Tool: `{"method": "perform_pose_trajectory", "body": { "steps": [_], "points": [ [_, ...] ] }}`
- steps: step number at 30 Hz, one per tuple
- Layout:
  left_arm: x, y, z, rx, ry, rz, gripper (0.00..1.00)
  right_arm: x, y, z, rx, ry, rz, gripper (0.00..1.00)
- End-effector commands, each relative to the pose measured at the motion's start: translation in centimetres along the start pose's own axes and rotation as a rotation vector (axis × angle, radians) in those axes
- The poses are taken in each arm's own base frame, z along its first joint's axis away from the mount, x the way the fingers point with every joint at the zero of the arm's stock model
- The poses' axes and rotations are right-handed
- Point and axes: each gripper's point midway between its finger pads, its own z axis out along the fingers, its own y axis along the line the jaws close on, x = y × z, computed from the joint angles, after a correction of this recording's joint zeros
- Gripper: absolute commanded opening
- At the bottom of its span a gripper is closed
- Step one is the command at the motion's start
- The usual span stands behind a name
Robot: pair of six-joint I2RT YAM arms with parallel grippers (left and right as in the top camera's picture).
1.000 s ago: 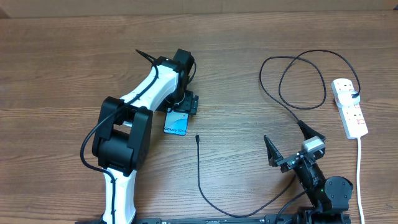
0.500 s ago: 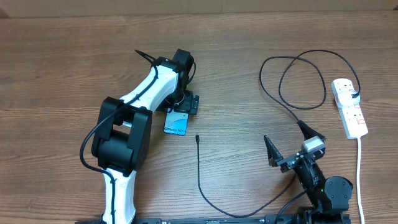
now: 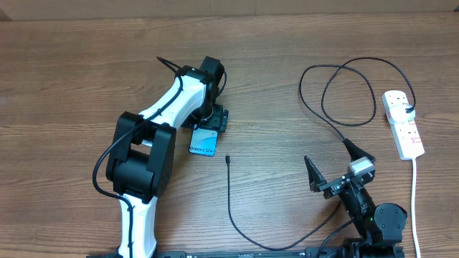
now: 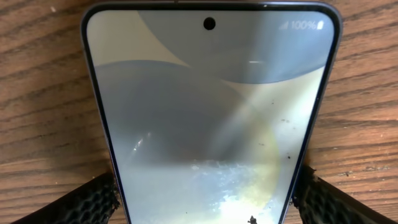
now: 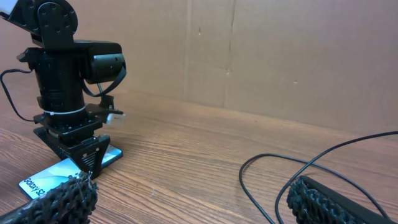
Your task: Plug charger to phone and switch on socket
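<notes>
L gripper (image 3: 209,123) is closing on the phone (image 3: 203,142). In the wrist view both pads (image 4: 93,202) are seen at its long edges, and the screen (image 4: 211,112) is lit. The phone lies flat on the table (image 3: 72,72), long axis approx. 12–6, with the "Galaxy S24" end toward 6 o'clock. Which end holds the port can't be told.

The charger (image 3: 229,201) tip (image 3: 226,159) lies near that end, at approx. 4 o'clock from it, not touching. Its last stretch runs 12–6 with the tip aimed at 12, so roughly parallel to the phone, not in line with it.

R gripper (image 3: 333,163) is spread wide and holds nothing, well apart at 3 o'clock from the tip. As the L arm is occupied, the tip pick-up is judged to fall to the R arm.

The socket (image 3: 404,125) lies at the far 3 o'clock edge, untouched.

Vs. 1 s ago: no shift is noted in the arms, phone or tip.
</notes>
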Motion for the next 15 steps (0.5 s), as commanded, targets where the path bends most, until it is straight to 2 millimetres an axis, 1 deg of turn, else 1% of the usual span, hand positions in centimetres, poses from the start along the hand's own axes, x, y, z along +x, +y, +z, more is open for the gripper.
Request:
{"method": "perform_pose_trajectory", "body": {
  "steps": [1,4,6,8,9,15],
  "points": [
    [3.59,1.79,5.06,-0.071,0.166,0.042,0.84,0.12,-0.04,0.01,0.004,-0.005,0.002,1.0],
    [3.53,1.78,5.07,-0.071,0.164,0.041,0.81,0.12,-0.03,0.01,0.004,-0.005,0.003,1.0],
    [3.29,1.72,5.12,-0.068,0.154,0.041,0.76,0.12,-0.04,0.01,0.004,-0.005,0.002,1.0],
    [3.2,1.49,5.13,-0.056,0.15,0.039,0.67,0.12,-0.04,0.01,0.004,-0.005,0.003,1.0],
    [3.21,1.23,5.14,-0.041,0.151,0.038,0.64,0.12,-0.04,0.01,0.004,-0.005,0.003,1.0],
    [2.8,0.94,4.32,-0.029,0.149,0.037,0.64,0.12,-0.04,0.01,0.004,-0.005,0.003,1.0]
  ]
}}
